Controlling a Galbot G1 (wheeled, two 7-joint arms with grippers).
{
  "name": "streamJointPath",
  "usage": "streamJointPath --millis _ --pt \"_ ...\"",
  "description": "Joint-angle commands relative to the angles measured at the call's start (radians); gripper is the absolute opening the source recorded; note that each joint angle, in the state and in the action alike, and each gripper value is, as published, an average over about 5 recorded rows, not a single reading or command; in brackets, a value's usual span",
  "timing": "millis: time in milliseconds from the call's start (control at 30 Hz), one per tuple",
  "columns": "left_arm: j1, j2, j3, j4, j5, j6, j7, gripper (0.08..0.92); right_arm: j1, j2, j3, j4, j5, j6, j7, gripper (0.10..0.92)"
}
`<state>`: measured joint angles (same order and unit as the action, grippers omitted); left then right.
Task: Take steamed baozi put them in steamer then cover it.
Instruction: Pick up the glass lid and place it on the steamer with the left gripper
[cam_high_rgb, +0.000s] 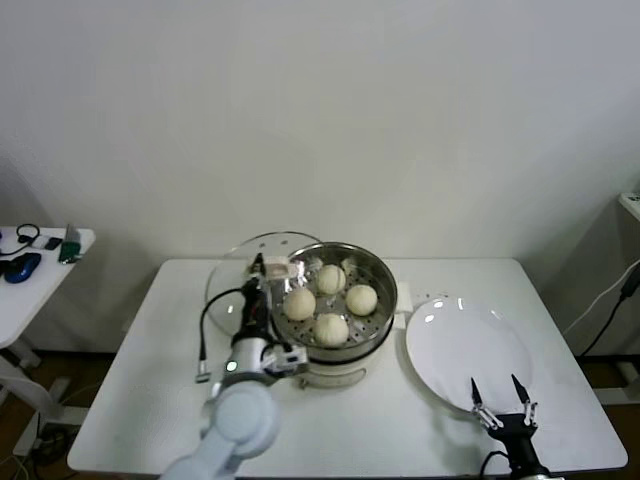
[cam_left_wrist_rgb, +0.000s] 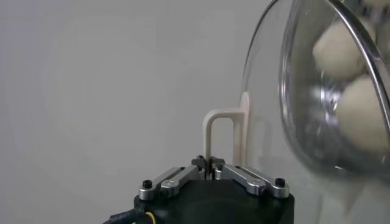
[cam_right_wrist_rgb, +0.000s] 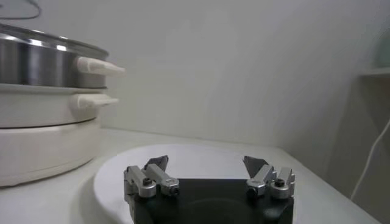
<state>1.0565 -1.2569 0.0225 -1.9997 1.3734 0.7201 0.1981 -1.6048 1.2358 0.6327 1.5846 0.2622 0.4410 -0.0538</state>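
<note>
Several off-white steamed baozi (cam_high_rgb: 331, 328) lie on the perforated tray inside the shiny steamer (cam_high_rgb: 383, 280) at the table's middle. The clear glass cover (cam_high_rgb: 230, 278) is held up nearly upright, beside the steamer's left side. My left gripper (cam_high_rgb: 262, 268) is shut on the cover's cream handle (cam_high_rgb: 277, 267). In the left wrist view the handle (cam_left_wrist_rgb: 214, 131) is pinched in my left gripper (cam_left_wrist_rgb: 209, 165), and the baozi (cam_left_wrist_rgb: 365, 115) show through the glass (cam_left_wrist_rgb: 292, 91). My right gripper (cam_high_rgb: 500, 392) is open and holds nothing, low over the front edge of the white plate (cam_high_rgb: 465, 345).
The plate (cam_right_wrist_rgb: 201, 152) lies right of the steamer (cam_right_wrist_rgb: 42, 61), whose side handles stick out toward it. A small side table (cam_high_rgb: 45, 262) with dark objects stands far left. A cable hangs at the right edge.
</note>
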Motion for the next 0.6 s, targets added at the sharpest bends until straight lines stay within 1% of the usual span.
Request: streamJointPath --millis 33,133,233,400,600 --pt "-0.133 -0.245 0.216 0.141 0.148 0.065 0.057 0.136 0.003 -0.001 0.008 -0.021 0.014 0.009 0.005 0.823" --pt "-0.136 -0.270 0.226 0.175 0.166 0.065 0.050 0.136 0.001 0.001 0.009 -0.020 0.016 0.013 0.005 0.823" --pt "-0.145 -0.274 0.227 0.211 0.174 0.064 0.041 0.136 0.000 0.004 0.009 -0.020 0.016 0.016 0.005 0.823" --pt "-0.156 -0.267 0.216 0.256 0.175 0.064 0.028 0.136 -0.002 0.007 0.008 -0.028 0.017 0.021 0.005 0.823" --pt "-0.151 -0.240 0.194 0.275 0.157 0.063 0.009 0.136 -0.002 0.010 0.009 -0.030 0.017 0.023 0.005 0.823"
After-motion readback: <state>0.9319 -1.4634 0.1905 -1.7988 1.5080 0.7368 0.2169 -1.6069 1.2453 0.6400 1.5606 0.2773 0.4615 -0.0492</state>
